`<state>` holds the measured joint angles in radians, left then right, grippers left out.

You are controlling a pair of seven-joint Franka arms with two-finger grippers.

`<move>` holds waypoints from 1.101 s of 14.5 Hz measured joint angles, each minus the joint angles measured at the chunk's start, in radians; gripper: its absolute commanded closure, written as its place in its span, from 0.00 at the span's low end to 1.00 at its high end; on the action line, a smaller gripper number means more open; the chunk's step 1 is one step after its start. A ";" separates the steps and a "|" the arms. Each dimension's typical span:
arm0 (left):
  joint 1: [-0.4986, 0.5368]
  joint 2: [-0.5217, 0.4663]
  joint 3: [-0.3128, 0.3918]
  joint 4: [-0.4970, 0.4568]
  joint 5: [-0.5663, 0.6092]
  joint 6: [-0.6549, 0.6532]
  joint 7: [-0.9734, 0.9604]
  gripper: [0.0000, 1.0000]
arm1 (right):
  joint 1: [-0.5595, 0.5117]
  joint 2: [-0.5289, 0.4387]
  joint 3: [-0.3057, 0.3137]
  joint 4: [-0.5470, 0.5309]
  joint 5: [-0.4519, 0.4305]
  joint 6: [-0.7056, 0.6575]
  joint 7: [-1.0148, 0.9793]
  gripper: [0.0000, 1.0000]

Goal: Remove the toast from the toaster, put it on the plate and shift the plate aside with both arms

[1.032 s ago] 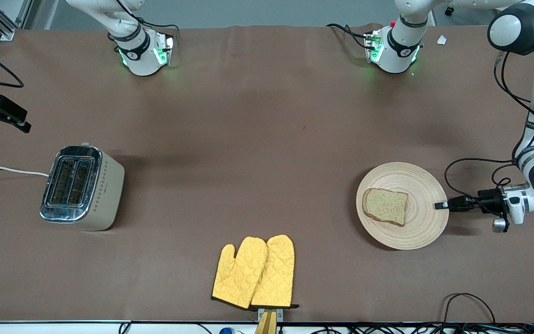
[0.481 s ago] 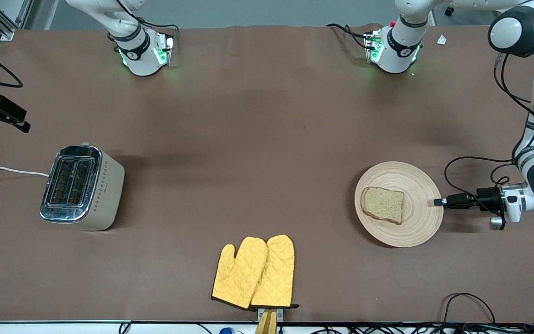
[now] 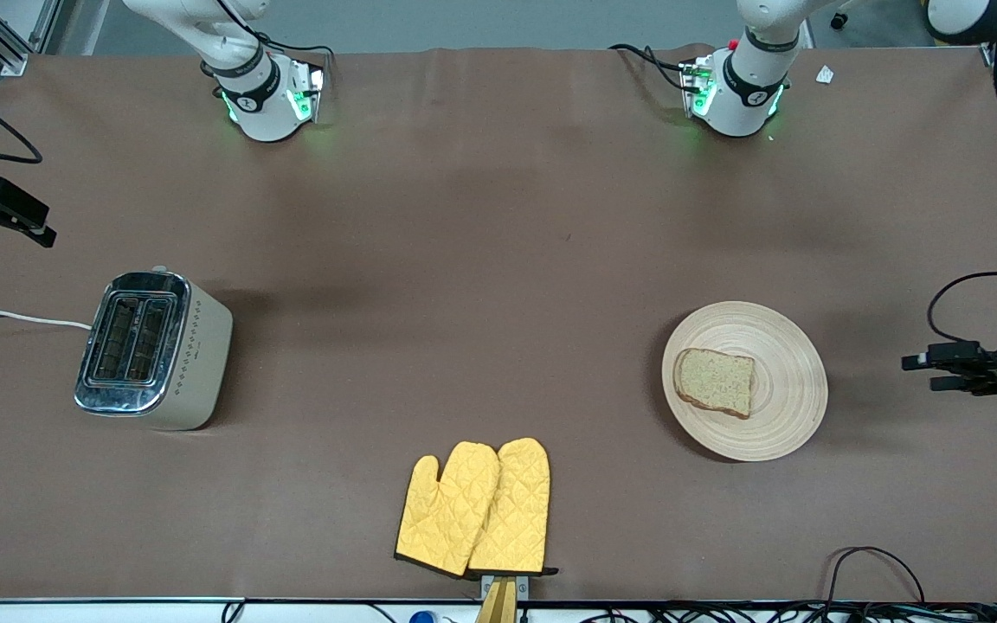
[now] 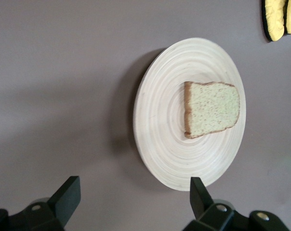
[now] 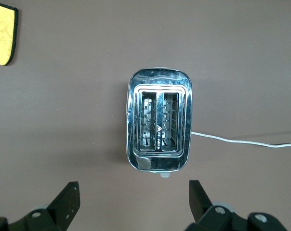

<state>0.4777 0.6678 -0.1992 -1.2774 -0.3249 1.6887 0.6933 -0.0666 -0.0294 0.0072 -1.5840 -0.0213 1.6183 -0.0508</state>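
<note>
The toast (image 3: 715, 382) lies on the plate (image 3: 788, 415), clear of the left gripper (image 3: 916, 371), its fingers (image 4: 68, 195) spread apart.

Robotics lab, bolted arm bases (image 3: 269, 95), cables (image 3: 871, 562)

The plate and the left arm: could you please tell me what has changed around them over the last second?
The left claw let go of the plate's rim, opened and drew back toward the left arm's end of the table. The toast stays on the plate; the toaster, mitts and right claw are unchanged.
</note>
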 measured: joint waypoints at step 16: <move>-0.377 -0.436 0.009 -0.013 0.337 -0.229 -0.544 0.00 | 0.000 0.000 0.000 0.001 0.000 -0.001 0.000 0.00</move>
<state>0.1002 0.2321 -0.1902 -1.2909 0.0125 1.4596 0.1498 -0.0667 -0.0291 0.0068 -1.5830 -0.0213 1.6169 -0.0509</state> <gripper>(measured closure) 0.000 0.000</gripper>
